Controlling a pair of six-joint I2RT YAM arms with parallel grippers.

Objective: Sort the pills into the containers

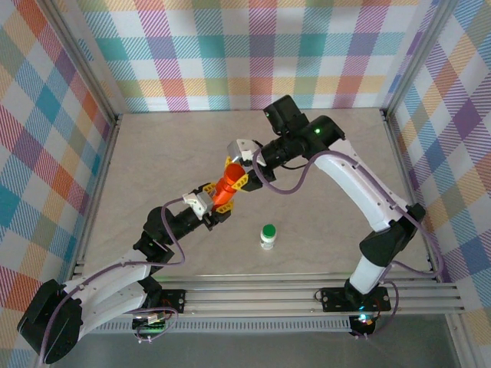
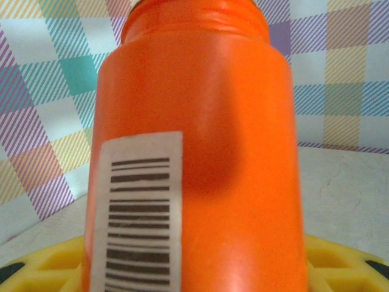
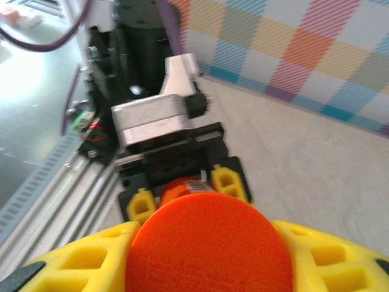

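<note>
The two arms met over the table [image 1: 153, 146]. The left gripper [image 1: 217, 202] was partly closed on the body of the orange bottle [image 1: 223, 193], which it held clear of the surface, tilted up toward the right gripper [image 1: 235, 175]. That gripper's jaws sat narrow and tight round the cap [image 3: 209, 246]. The white bottle [image 1: 267, 236] stood upright on the table, near them but apart. Where the pills lay could not be told.
</note>
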